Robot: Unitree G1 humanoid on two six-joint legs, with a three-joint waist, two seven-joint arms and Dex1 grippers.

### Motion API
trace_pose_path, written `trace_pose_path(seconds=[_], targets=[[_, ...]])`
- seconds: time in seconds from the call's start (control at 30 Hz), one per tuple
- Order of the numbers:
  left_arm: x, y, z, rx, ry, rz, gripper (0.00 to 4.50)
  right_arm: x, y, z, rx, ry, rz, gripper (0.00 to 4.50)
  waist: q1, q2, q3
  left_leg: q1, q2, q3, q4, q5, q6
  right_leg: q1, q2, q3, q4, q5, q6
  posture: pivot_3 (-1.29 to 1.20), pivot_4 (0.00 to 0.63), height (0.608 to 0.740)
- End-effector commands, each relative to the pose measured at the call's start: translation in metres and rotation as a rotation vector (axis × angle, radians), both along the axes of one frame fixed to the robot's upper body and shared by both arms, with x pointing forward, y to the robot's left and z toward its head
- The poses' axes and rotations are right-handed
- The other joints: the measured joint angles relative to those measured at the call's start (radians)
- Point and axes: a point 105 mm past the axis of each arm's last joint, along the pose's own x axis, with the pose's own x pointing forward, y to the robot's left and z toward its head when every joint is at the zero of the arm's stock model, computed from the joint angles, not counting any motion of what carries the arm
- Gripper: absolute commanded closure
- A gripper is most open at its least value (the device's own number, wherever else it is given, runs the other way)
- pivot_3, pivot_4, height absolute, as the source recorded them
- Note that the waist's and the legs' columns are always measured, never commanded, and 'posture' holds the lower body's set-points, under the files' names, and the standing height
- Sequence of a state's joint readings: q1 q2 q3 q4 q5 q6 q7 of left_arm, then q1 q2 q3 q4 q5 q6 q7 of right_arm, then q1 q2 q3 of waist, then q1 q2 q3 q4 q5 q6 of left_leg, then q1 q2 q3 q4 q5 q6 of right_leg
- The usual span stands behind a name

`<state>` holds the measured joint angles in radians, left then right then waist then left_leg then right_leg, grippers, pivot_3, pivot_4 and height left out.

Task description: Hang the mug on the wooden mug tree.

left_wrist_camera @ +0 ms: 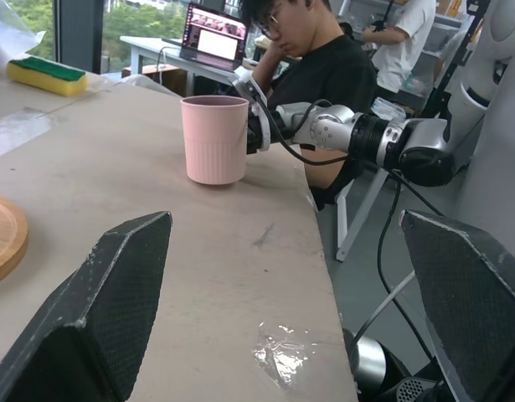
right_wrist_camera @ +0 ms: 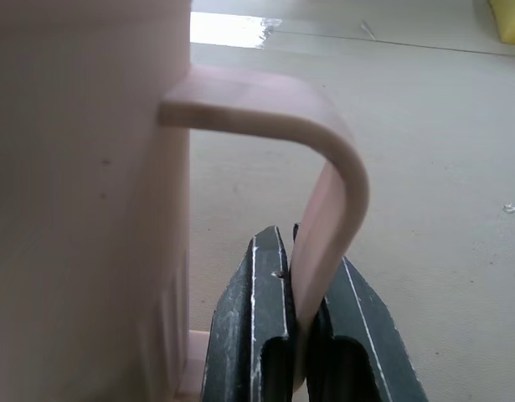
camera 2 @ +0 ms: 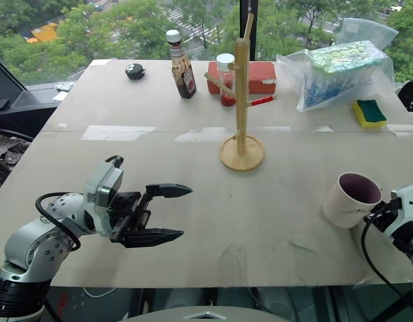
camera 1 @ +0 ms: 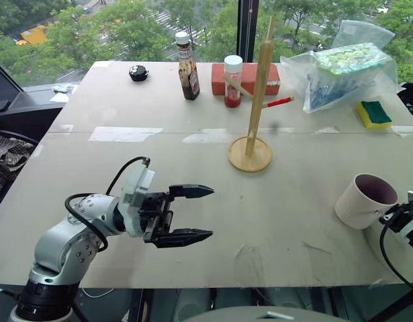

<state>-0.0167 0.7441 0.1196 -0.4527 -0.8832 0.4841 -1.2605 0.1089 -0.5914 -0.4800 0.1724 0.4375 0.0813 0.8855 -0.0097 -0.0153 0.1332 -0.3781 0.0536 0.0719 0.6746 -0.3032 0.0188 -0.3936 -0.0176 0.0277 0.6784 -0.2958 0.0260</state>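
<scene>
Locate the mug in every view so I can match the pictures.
Left eye view: mug, lower right, near the table's edge.
Right eye view: mug, lower right.
Left wrist view: mug, upper middle, upright on the table.
Right wrist view: mug, along the left; right pincer shut on its handle.
Shared landmark: yellow-green sponge.

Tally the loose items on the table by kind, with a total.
Cream-beige cylindrical mug: 1
Light-wood mug tree on a round disc base: 1
Bottles, brown sauce bottle and white-capped red jar: 2
Red rectangular block: 1
Clear plastic bag of packets: 1
Yellow-and-green sponge: 1
Small black round object: 1
Total: 8
</scene>
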Motion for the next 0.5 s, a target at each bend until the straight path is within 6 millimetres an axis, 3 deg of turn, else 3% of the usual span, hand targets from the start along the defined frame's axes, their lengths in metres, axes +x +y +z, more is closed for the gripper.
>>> trace_pose_path(seconds=[0.03,0.17,0.5], targets=[[0.002,0.001,0.003,-0.012,-0.056,0.034,0.0,0.005,0.015,0.029,-0.073,-0.088,0.076,4.45,-0.003,0.0,0.0,0.0,0.0,0.0,0.0,0.0,0.0,0.0,0.0,0.0,0.0,0.0,0.0,0.0,0.15,0.74],[0.014,0.003,-0.004,-0.035,-0.131,0.144,0.0,0.015,0.038,0.057,-0.119,-0.169,0.157,4.45,-0.005,0.001,0.0,0.0,0.0,0.0,0.0,0.0,0.0,0.0,0.0,0.001,0.0,0.0,0.0,0.0,0.15,0.74],[0.022,0.028,-0.016,-0.1,-0.12,0.319,0.0,0.061,0.128,0.137,-0.191,-0.376,0.459,4.45,-0.002,0.001,0.001,-0.001,0.0,-0.001,0.0,0.0,0.0,-0.002,0.0,0.0,0.0,0.0,0.0,0.0,0.15,0.74]])
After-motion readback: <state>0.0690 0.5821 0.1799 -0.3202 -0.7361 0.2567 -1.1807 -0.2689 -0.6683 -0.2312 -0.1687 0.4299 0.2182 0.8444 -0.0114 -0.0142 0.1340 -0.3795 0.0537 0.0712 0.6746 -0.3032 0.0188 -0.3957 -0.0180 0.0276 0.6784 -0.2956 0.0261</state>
